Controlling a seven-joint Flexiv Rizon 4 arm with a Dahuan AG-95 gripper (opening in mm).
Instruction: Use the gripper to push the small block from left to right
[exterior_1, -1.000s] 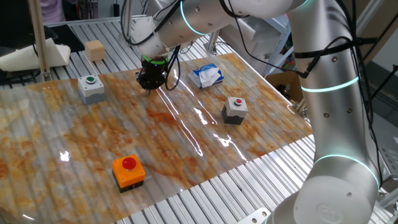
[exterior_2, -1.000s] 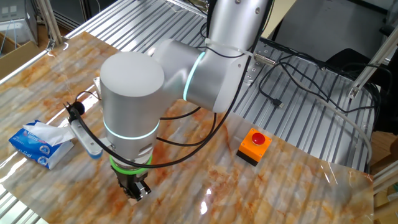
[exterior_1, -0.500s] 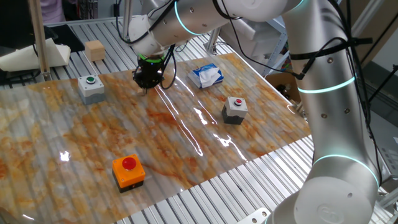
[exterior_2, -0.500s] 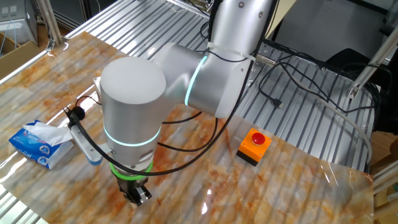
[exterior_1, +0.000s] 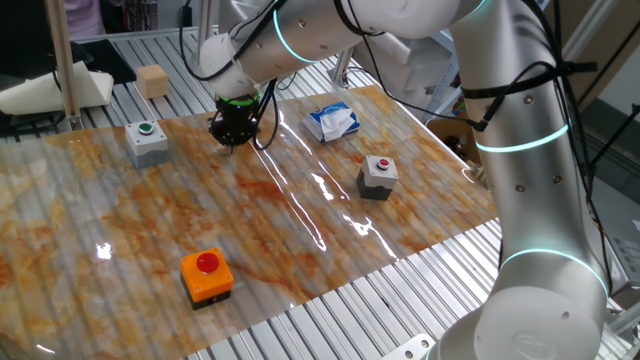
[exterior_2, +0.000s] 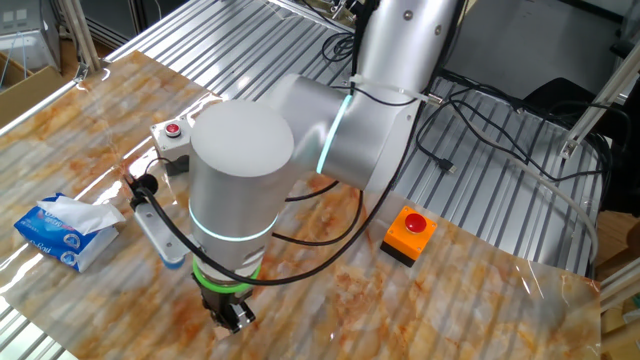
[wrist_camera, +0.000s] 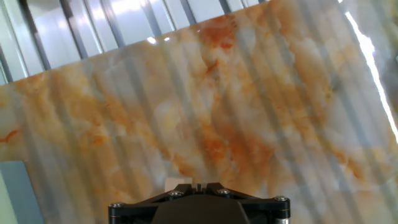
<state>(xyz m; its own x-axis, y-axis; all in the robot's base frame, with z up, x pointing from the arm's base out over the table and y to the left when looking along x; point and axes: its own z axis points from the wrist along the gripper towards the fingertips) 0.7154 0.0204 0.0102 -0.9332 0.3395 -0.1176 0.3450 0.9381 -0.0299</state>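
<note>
The small block (exterior_1: 152, 80) is a plain tan cube on the marbled mat. My gripper (exterior_1: 232, 136), black fingers under a green ring, hangs low over the far part of the mat, right at the block. It also shows in the other fixed view (exterior_2: 232, 319). In the hand view my gripper (wrist_camera: 198, 185) has its fingers closed together, holding nothing, with the small block right at its fingertips.
A grey box with a green button (exterior_1: 147, 141) stands left of my gripper. A grey box with a red button (exterior_1: 378, 176), an orange box with a red button (exterior_1: 207, 274) and a blue tissue pack (exterior_1: 331, 121) are on the mat (exterior_1: 120, 230).
My gripper has moved left and slightly toward the far edge of the mat, closer to the block's side. Nothing else has moved.
</note>
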